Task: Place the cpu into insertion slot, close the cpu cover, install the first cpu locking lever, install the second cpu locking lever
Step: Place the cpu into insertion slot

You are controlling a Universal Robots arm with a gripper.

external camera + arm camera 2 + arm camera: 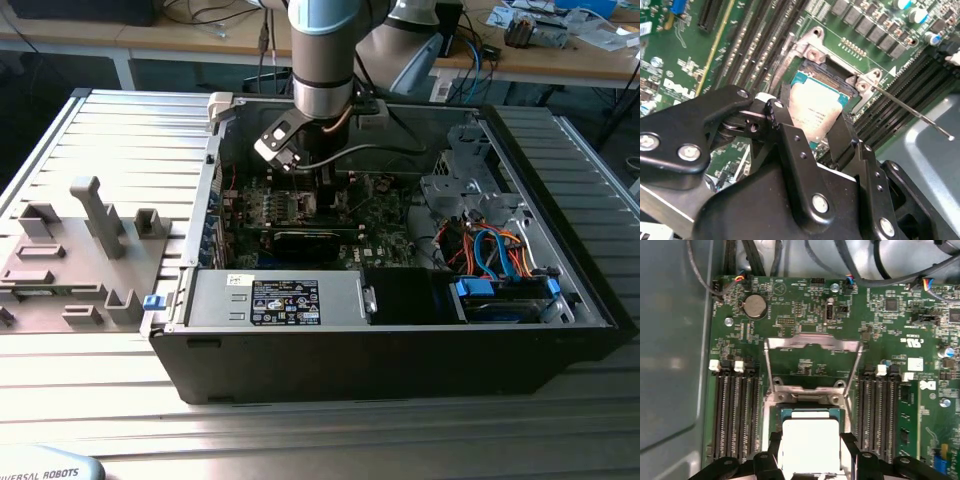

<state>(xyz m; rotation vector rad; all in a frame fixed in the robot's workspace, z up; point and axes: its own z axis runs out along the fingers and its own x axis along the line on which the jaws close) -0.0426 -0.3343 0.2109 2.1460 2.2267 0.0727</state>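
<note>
Tool (812,119) tight on the cpu (811,442) at the insertion slot (827,72), cpu cover (812,342) open.

The computer case (400,370) lies open on the counter (300,430), a fixture tray (150,270) beside it at the exterior view's left. Inside, on the motherboard (805,310), the insertion slot (822,74) sits between two banks of memory slots (735,415), with the cpu cover (812,341) raised open at one edge. The cpu (811,450) sits over the insertion slot, clasped in the claw (812,441).
</note>
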